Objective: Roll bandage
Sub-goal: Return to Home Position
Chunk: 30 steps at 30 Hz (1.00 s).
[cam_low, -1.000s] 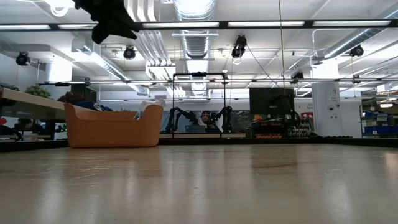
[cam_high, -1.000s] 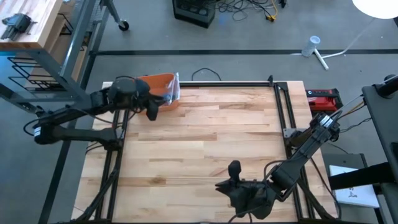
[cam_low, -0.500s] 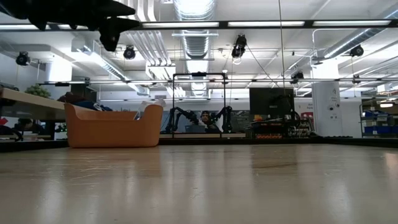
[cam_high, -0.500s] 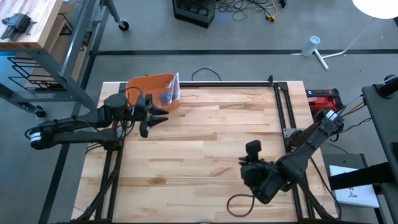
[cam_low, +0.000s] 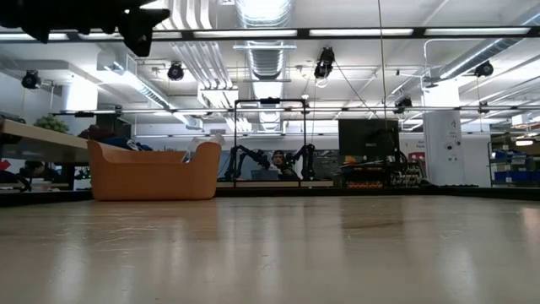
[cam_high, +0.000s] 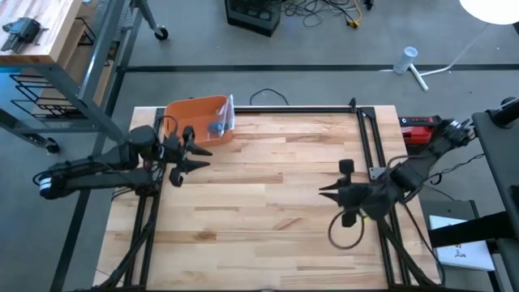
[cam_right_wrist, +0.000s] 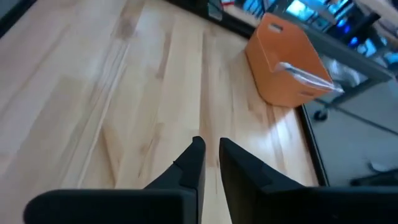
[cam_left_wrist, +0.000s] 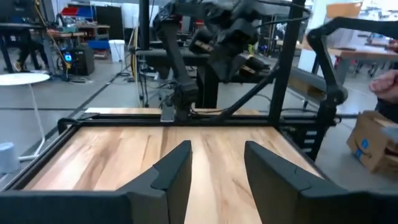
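No bandage shows plainly. An orange bin [cam_high: 197, 116] stands on its base at the table's far left corner, also in the low view [cam_low: 152, 173] and the right wrist view [cam_right_wrist: 283, 62]; a clear plastic piece [cam_high: 226, 113] and something bluish lie in it. My left gripper [cam_high: 188, 154] hovers open just near of the bin, pointing level toward the table's right; its fingers [cam_left_wrist: 177, 171] have nothing between them. My right gripper [cam_high: 334, 191] hovers over the table's right half, pointing toward the left; only a narrow gap [cam_right_wrist: 212, 155] is left between its fingers, and nothing is in it.
Black frame rails run along the table's right side [cam_high: 366, 146] and left side [cam_high: 148, 215]. A cable loop [cam_high: 344, 232] hangs from my right arm. A red tool [cam_high: 422, 126] lies off the table's right edge. A person's hand [cam_left_wrist: 385, 81] and a cardboard box [cam_left_wrist: 373, 140] show beyond it.
My left gripper has drawn back from above the bin toward the table's near side, tipping up until it points level. My right gripper has swung from the near edge toward the table's right and far side.
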Motion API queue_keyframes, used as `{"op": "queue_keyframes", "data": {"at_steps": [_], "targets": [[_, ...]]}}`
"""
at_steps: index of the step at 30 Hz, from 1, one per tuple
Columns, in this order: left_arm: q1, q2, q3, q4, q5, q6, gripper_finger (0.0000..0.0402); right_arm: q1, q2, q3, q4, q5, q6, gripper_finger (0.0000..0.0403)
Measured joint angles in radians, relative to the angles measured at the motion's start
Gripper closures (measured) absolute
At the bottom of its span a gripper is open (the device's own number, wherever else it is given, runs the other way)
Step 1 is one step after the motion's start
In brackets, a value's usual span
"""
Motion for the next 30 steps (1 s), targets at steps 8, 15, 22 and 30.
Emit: {"op": "queue_keyframes", "data": {"at_steps": [8, 15, 22, 30], "targets": [[0.000, -0.122, -0.109, -0.002, 0.004, 0.086, 0.0279, -0.112, -0.287, -0.493, 0.703, -0.326, -0.122, 0.0354], [0.001, -0.168, -0.157, 0.030, 0.003, 0.089, 0.0295, -0.348, -0.341, -0.686, 0.903, -0.531, 0.019, 0.0339], [0.001, -0.182, -0.161, 0.021, 0.004, 0.061, 0.0305, -0.540, -0.379, -0.743, 0.928, -0.686, 0.005, 0.0328], [0.001, -0.255, -0.161, -0.091, 0.005, 0.012, 0.0304, -0.730, -0.605, -0.807, 0.861, -0.730, 0.020, 0.0335]]}}
